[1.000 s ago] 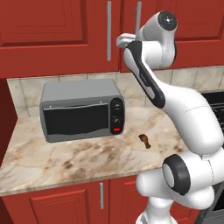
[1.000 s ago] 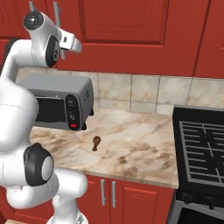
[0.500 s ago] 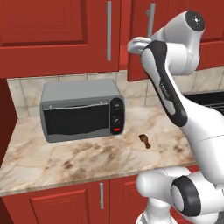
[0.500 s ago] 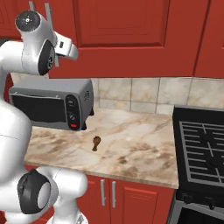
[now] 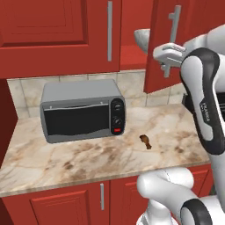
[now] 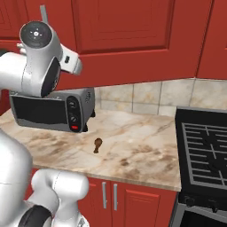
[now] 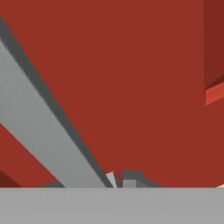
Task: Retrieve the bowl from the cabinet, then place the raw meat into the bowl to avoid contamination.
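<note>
The cabinet [image 5: 57, 35] is the red wall unit above the counter. Its right door [image 5: 193, 39] stands swung out. My gripper [image 5: 169, 56] is shut on that door's long silver handle [image 5: 174, 26], which crosses the hand view as a grey bar [image 7: 43, 131] just above my gripper [image 7: 120, 179]. Inside the opened cabinet, the grey bowl [image 5: 143, 39] sits on the shelf, partly hidden by the door edge. The raw meat [image 5: 146, 141], a small brown drumstick, lies on the marble counter to the right of the toaster oven, also seen as the raw meat [image 6: 97, 144].
A grey toaster oven [image 5: 81, 110] stands at the back left of the counter [image 5: 88, 158]. A black stove [image 6: 204, 150] borders the counter on the right. Red base cabinets [image 6: 133, 195] run below. My own arm [image 5: 204, 101] rises beside the open door.
The gripper has pulled the handle outward and to the right. The cabinet door has swung open, and the bowl inside has come into view.
</note>
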You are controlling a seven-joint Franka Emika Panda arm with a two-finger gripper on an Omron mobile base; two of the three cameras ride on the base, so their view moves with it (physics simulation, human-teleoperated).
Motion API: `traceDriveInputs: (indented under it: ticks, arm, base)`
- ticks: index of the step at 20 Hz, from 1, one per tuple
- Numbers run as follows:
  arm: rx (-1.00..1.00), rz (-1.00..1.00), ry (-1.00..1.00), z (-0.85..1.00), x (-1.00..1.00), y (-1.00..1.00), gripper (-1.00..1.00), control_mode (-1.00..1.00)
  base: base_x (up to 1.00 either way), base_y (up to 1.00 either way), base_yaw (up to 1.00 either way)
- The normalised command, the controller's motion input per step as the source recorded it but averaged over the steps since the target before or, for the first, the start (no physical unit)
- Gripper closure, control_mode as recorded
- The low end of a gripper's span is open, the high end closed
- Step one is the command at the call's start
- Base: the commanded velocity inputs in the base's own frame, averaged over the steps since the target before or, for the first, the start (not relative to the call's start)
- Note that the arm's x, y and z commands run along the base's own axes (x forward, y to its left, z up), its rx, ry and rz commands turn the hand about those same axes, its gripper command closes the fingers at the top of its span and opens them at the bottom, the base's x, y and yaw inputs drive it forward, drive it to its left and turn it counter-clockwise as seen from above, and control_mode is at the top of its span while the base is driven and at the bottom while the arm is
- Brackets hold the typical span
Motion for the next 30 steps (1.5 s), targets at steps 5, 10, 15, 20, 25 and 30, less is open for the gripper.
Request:
traceDriveInputs:
  ticks: [5, 10, 15, 20, 25, 30]
  arm:
    - [0.14, 0.02, -0.03, 0.06, -1.0, -0.68, 1.0, -1.0]
    - [0.03, 0.0, -0.11, 0.01, -0.91, -0.26, 1.0, -1.0]
    - [0.0, -0.02, -0.01, -0.04, -0.59, -0.56, 1.0, -1.0]
    - [0.0, -0.01, -0.05, -0.01, -0.45, -0.27, 1.0, -1.0]
    - [0.0, 0.0, -0.03, 0.0, -0.2, -0.02, -1.0, -1.0]
    - [0.0, 0.0, 0.0, 0.0, -0.08, 0.0, -1.0, -1.0]
  base:
    - [0.0, 0.0, 0.0]
    - [0.0, 0.0, 0.0]
    - [0.0, 0.0, 0.0]
    - [0.0, 0.0, 0.0]
    - [0.0, 0.0, 0.0]
    - [0.0, 0.0, 0.0]
